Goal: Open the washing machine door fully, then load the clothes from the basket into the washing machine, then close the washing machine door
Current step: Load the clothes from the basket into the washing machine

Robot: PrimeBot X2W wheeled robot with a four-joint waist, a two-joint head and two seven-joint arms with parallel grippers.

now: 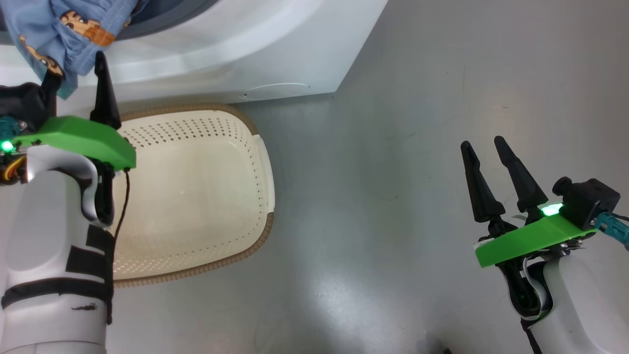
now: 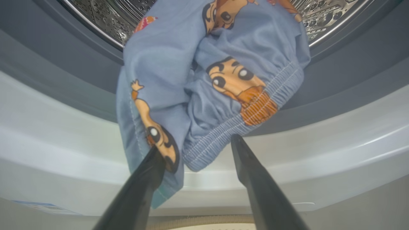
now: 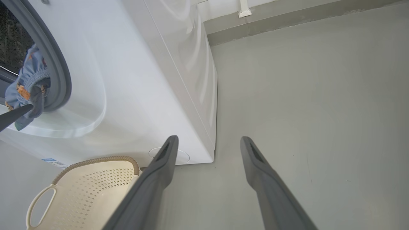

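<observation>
Holds left gripper (image 2: 195, 143) spread wide at washer (image 2: 48, 137) mouth, 2 fingers (image 2: 140, 179) flanking blue garment (image 2: 166, 64) draped over gasket (image 2: 48, 70). Hangs right gripper (image 1: 481, 142) unclenched right of washer; shows basket (image 1: 186, 130) fronting washer.

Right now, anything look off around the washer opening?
Yes. The blue cartoon-print garment droops out over the grey rubber gasket instead of lying inside the steel perforated drum; the open left gripper sits just below.

Garment (image 1: 59, 34) hangs over the lower lip of the washing machine (image 1: 245, 49) opening. Basket (image 1: 260, 162) sits on floor (image 1: 393, 196) just before it. Left gripper (image 2: 196, 143) just below garment, over basket's left side; right gripper (image 1: 481, 142) well right, over floor.
</observation>
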